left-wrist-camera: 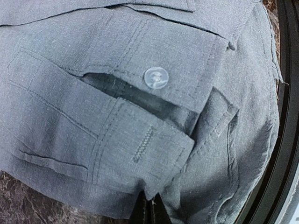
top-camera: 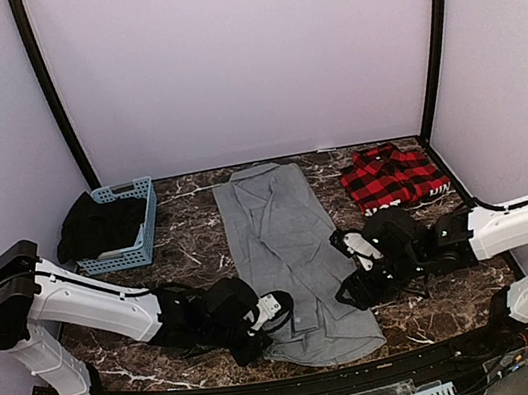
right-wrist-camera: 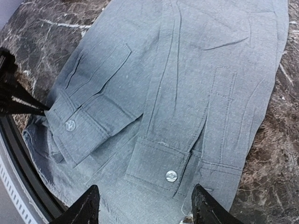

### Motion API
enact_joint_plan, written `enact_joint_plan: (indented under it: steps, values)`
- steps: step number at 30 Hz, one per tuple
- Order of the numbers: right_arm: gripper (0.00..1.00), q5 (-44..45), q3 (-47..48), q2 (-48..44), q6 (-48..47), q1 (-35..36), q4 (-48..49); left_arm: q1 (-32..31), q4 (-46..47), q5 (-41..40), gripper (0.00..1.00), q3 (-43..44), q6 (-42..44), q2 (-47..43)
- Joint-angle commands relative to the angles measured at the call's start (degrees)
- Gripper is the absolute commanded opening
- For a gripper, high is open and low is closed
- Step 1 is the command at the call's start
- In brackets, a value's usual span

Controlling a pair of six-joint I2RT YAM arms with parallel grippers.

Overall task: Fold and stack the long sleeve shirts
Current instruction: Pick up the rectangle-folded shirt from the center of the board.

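Item one: grey shirt (top-camera: pixel 282 245), a long folded strip at the centre of the table (top-camera: pixel 193 255). We read the left gripper (left-wrist-camera: pixel 149 212) as pinched onto its near-left cuff edge. The right gripper (right-wrist-camera: pixel 145 189) hangs spread over the near-right side (likely readying a crosswise fold).
Item two: plaid shirt (top-camera: pixel 390 176), folded, far right.
Blue basket (top-camera: pixel 151 216), far left: holds dark cloth (top-camera: pixel 96 225).

At centre, flat shirt (top-camera: pixel 282 245); back left, basket (top-camera: pixel 143 228); back right, folded shirt (top-camera: pixel 392 176).
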Motion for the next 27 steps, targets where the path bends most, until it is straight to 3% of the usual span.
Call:
enact_joint_plan:
  steps: [1,10,17,27]
  values:
    - [0.64,0.39,-2.33,-2.47,1.37,4.04,-0.06,0.41,-9.72,3.88,0.00,3.03,0.42,-1.78]
    - [0.67,3.07,-4.93,-3.93,4.94,12.70,-0.35,2.41,-16.89,9.29,0.00,5.19,-4.54,-5.03]
    - [0.68,7.41,-2.95,2.97,5.85,18.36,-2.41,4.09,-19.83,10.25,0.00,4.49,-6.87,-9.23]
    - [0.67,9.64,0.73,12.40,3.68,24.25,-3.89,4.96,-22.10,12.08,0.00,5.06,-6.53,-7.60]
